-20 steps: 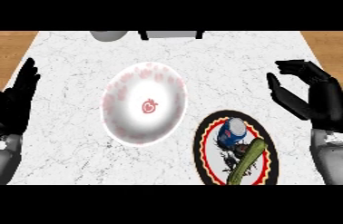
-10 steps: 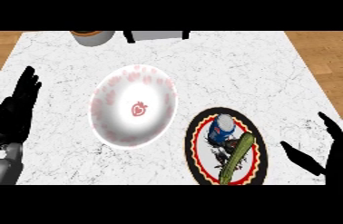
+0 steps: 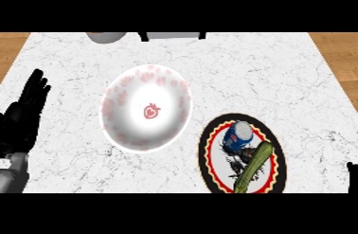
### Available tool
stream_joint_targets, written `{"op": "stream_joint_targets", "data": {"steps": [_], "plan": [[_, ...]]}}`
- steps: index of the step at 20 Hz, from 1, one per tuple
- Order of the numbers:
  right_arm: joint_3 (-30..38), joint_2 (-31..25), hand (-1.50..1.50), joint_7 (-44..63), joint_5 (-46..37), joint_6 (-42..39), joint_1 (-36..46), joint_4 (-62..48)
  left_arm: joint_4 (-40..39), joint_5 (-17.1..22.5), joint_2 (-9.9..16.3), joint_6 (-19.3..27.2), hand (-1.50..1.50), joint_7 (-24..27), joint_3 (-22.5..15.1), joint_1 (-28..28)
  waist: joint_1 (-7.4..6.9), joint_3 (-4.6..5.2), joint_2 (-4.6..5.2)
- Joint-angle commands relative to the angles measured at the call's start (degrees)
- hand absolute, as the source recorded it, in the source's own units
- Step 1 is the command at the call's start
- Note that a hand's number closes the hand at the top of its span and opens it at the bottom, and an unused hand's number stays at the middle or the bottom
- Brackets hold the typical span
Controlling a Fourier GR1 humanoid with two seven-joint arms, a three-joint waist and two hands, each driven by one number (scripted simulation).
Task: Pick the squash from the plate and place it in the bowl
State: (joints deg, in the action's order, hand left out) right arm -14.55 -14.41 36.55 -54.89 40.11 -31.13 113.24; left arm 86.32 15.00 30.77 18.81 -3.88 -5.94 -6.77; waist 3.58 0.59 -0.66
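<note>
A long green squash [image 3: 253, 166] lies slanted on the dark round plate [image 3: 208, 166] with its red ring, at the lower right of the counter. Left of the plate stands the white bowl [image 3: 129, 129], dotted pink, with a red strawberry mark at its centre and nothing in it. My left hand [image 3: 25, 115] rests open at the left edge, fingers up, well away from the bowl. Only a black sliver of my right hand [image 3: 352, 172] shows at the right edge, right of the plate and not touching it.
A blue can with a pale grey top is on the plate beside the squash. A grey round object [image 3: 106, 37] and a dark-framed white object [image 3: 172, 35] sit at the counter's far edge. Wooden floor [image 3: 341, 50] shows past both sides.
My right hand has dropped from beside the plate down and out to the right edge, almost out of view. The left hand, bowl, plate and squash have barely shifted.
</note>
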Motion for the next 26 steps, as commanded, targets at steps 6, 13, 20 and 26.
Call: {"op": "stream_joint_targets", "data": {"steps": [6,13,20,26], "plan": [[-4.9,4.7,-1.50,22.8,-18.9,-30.0,0.9,22.8,2.0,-2.4,-2.8,0.9,0.00,-0.8,-3.0,-2.0,-4.26,-0.27,1.08],[-4.2,5.9,-1.50,33.7,-9.9,-53.4,7.7,23.6,1.7,-1.1,-1.3,-2.7,0.00,-0.2,-1.6,-2.2,-5.54,-0.38,1.32],[0.7,11.8,-1.50,34.8,-1.0,-61.1,17.7,12.9,3.2,-1.0,-1.8,-3.3,0.00,-2.3,-1.5,-1.5,-5.22,-0.55,0.99],[4.4,14.0,-1.50,33.9,4.4,-64.4,18.1,4.1,-0.9,-1.7,-3.4,-3.1,0.00,1.0,-0.6,-1.9,-4.46,-0.53,1.10]]}}
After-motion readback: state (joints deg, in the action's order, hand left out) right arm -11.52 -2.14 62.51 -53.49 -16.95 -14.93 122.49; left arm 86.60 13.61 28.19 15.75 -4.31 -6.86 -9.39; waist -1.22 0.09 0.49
